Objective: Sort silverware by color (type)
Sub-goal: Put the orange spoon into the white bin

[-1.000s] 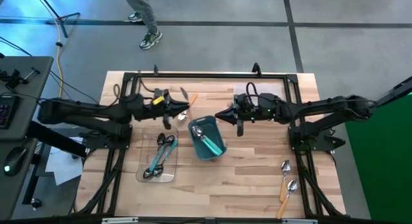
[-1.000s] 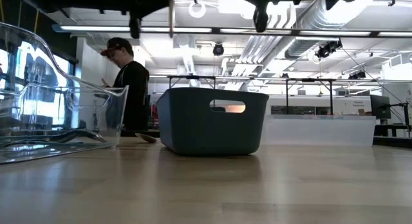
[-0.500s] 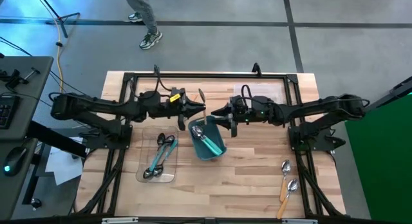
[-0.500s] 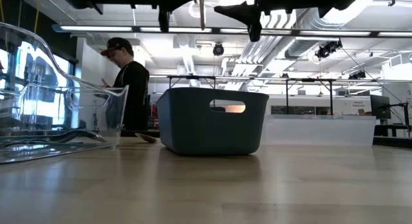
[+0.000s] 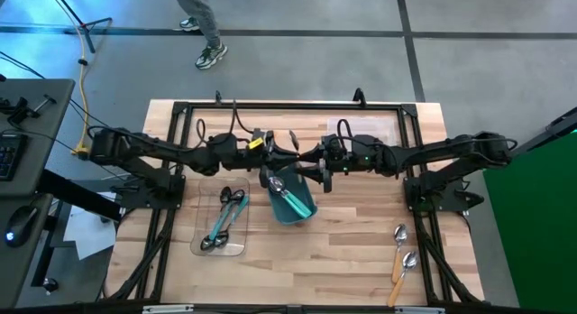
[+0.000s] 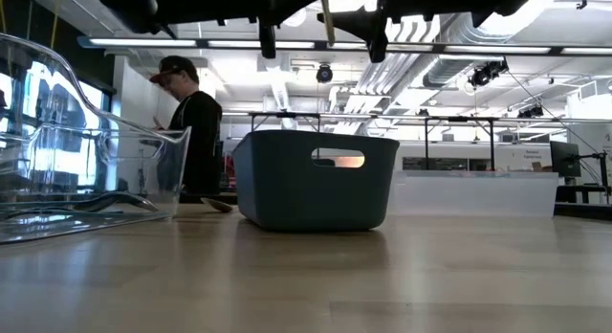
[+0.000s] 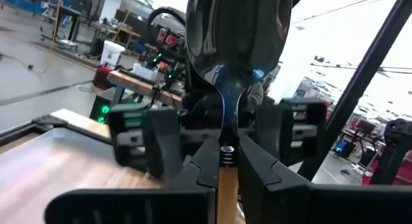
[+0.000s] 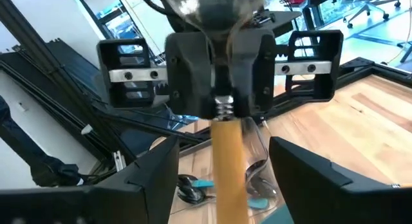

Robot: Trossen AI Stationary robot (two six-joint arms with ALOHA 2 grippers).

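My left gripper [image 5: 281,158] is shut on an orange-handled spoon [image 5: 292,139] above the table's middle, over the far edge of the teal bin [image 5: 306,208]. The spoon stands upright, its metal bowl [image 7: 235,37] up and its orange handle [image 8: 226,159] down. My right gripper [image 5: 311,165] faces the left one, open, with a finger [image 8: 154,176] on either side of the handle and apart from it. Teal spoons [image 5: 290,197] lie in the bin. More spoons [image 5: 225,215] lie in a clear tray. My left gripper pinches the spoon between its two fingers [image 7: 203,163] at the neck [image 7: 225,153], where the metal stem meets the orange handle. The fingers come level from the table's left and lie across the spoon. The spoon is lifted clear, upright, with its handle hanging below the fingers.
The clear tray [image 5: 206,246] lies near the table's left. Two orange-handled spoons [image 5: 401,255] lie at the near right on the bare wood. A black frame [image 5: 297,105] runs round the table's edges. A person stands beyond the table [image 6: 191,122].
My left gripper has carried the orange-handled spoon toward the table's right, up to my right gripper, the spoon staying upright. My right gripper has opened, and its fingers now stand on either side of the handle.
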